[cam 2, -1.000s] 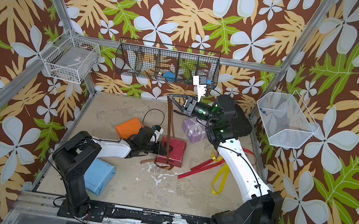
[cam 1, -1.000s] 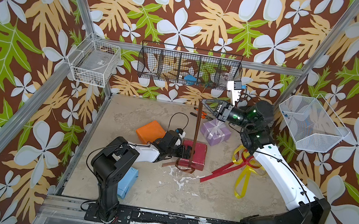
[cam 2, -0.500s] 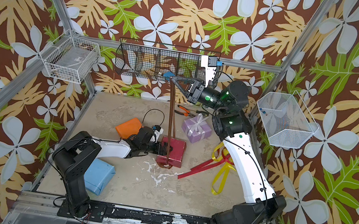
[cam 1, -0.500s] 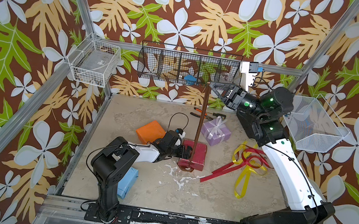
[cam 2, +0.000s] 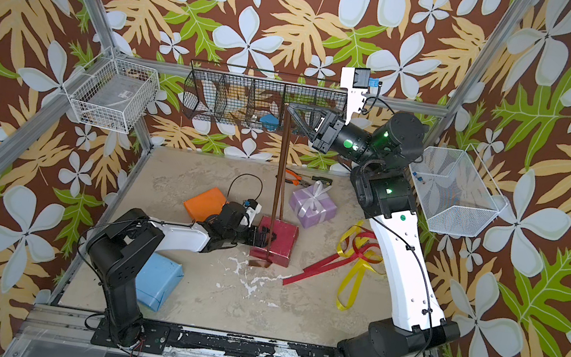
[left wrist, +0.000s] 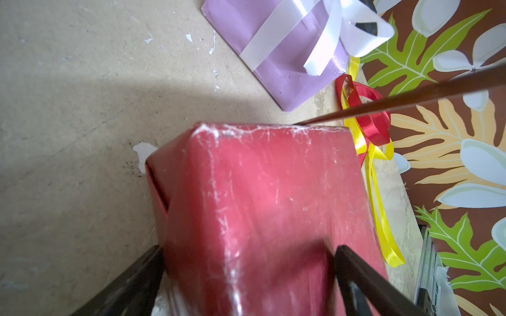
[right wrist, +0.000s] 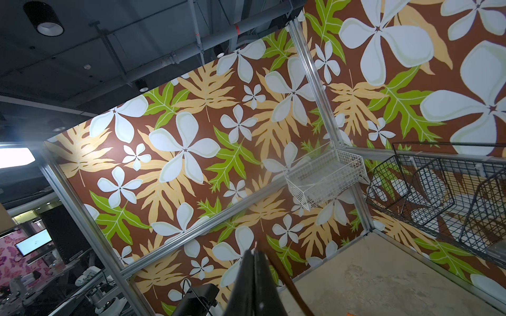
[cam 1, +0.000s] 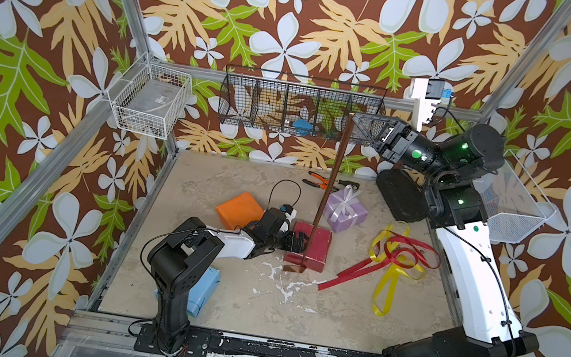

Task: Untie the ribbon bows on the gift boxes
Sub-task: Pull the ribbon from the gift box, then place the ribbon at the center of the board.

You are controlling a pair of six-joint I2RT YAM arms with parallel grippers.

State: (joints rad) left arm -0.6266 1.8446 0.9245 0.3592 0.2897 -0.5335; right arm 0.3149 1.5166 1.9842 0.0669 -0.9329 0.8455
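Note:
My right gripper (cam 1: pixel 354 116) (right wrist: pixel 254 253) is raised high near the back wall, shut on the brown ribbon (cam 1: pixel 328 178) (cam 2: pixel 280 171). The ribbon runs straight down to the dark red gift box (cam 1: pixel 318 244) (left wrist: pixel 268 197) and passes round its front edge. My left gripper (cam 1: pixel 299 241) (left wrist: pixel 247 247) is low, its jaws wide open either side of that box's near end. The lilac box (cam 1: pixel 349 214) still carries a tied white bow (cam 1: pixel 346 196) (left wrist: pixel 353 32). Bare of ribbon are the orange box (cam 1: pixel 237 208) and the light blue box (cam 1: pixel 204 290). Red ribbon (cam 1: pixel 407 249) and yellow ribbon (cam 1: pixel 387 285) lie loose.
Orange-handled pliers (cam 1: pixel 316 180) lie by the back wall. A black case (cam 1: pixel 403 199) sits under my right arm. A black wire basket (cam 1: pixel 302 105) hangs at the back, with white wire baskets at the left (cam 1: pixel 149 101) and right (cam 1: pixel 516 212).
My right gripper has risen and drawn back toward the rear right with the brown ribbon, pulling it out longer and straight. The left arm and dark red box have stayed put.

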